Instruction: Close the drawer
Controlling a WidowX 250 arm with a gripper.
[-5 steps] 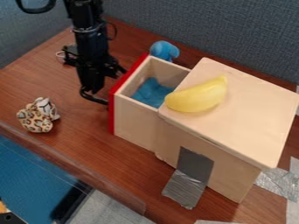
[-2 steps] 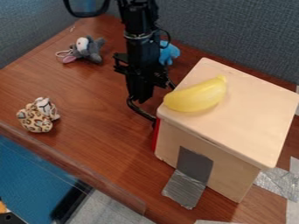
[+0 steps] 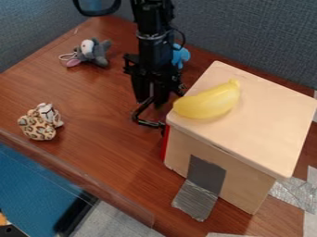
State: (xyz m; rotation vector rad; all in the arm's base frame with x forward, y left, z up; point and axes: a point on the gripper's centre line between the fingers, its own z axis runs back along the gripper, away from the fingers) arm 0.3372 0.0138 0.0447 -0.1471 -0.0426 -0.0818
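A black robot arm hangs nearly upright from the top edge of the frame, just left of center. A pale band rings its upper section, and a thin black cable bows out on the right. Below, the arm widens into bulky joints, with its gripper pointed downward near the middle of the frame, a slender, angled black part at its lower end.

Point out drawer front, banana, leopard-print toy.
Red drawer front (image 3: 165, 144): camera view, on its thin visible edge.
Yellow banana (image 3: 209, 102): camera view, middle of its body.
Leopard-print toy (image 3: 38, 128): camera view, on its spotted body.
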